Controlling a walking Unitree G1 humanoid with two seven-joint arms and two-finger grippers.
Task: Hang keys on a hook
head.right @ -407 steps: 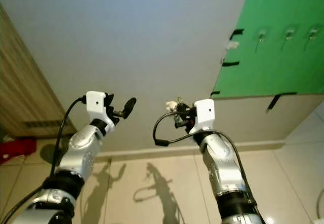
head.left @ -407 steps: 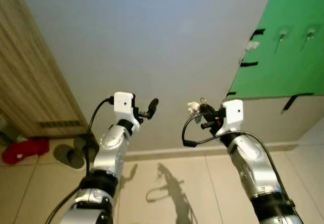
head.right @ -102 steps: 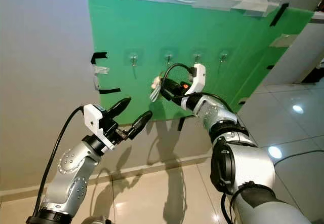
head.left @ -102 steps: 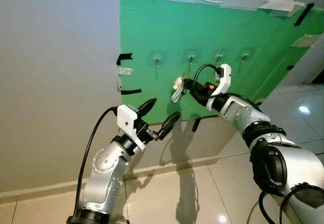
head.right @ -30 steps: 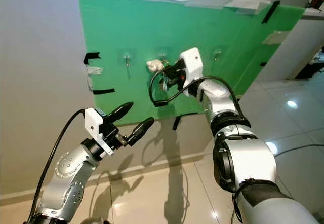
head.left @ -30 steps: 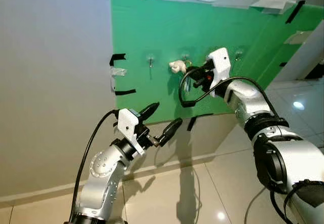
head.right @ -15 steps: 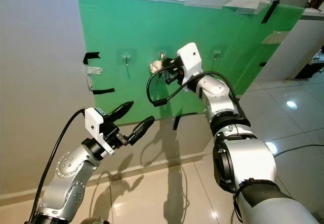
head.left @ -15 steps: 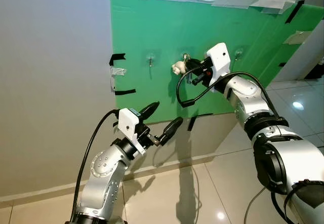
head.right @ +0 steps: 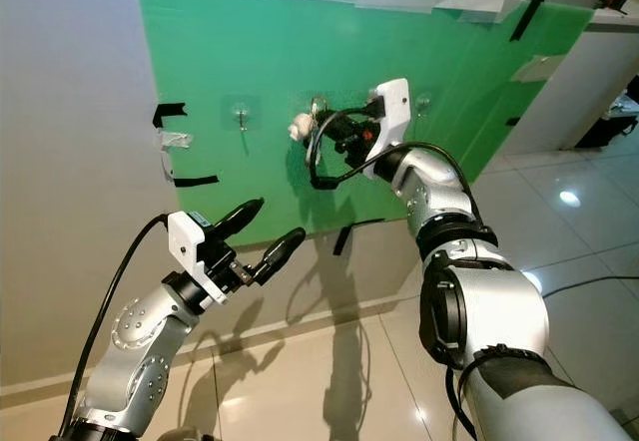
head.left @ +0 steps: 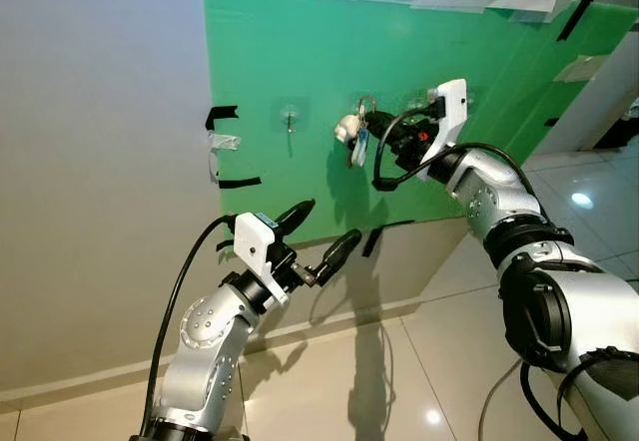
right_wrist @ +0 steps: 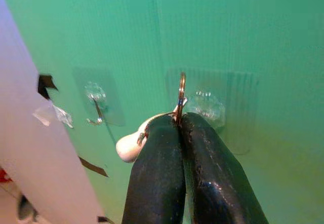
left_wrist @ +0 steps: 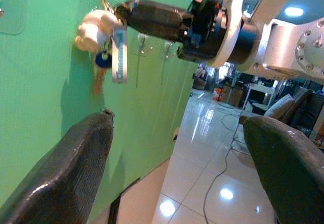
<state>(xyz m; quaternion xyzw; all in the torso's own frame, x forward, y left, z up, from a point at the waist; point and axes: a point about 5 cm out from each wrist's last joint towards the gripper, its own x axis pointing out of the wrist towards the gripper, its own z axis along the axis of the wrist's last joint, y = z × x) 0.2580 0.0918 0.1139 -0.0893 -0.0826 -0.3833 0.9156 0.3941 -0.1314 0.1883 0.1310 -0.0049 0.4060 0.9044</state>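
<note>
From the head, the right pincer (head.left: pixel 380 130) is raised against the green board (head.left: pixel 290 52), its two black fingers pressed together on the ring of the keys (head.left: pixel 355 134). The bunch dangles just below and beside the tips: a white rounded charm, a pale blue tag and small keys, all loose on one thin metal ring. It looks light and floppy, so the ring itself is the sensible place to grip; the charm and tag would swing and twist. The left pincer (head.left: pixel 319 239) hovers lower, well apart from the board, fingers spread wide and empty.

In the left wrist view, the keys (left_wrist: pixel 105 41) hang beyond the open, glossy, rounded black fingers (left_wrist: pixel 71 168), with the ring standing upright above the right pincer's tips. The board is flat and smooth, the floor tiles glossy.

In the right wrist view, the fingers (right_wrist: pixel 157 183) pinch the thin wire ring (right_wrist: pixel 181 95) edge-on, directly in front of a clear adhesive hook (right_wrist: pixel 205 105); whether the ring is over its prong I cannot tell. A second clear hook (right_wrist: pixel 95 102) sits off to the side, bare.
</note>
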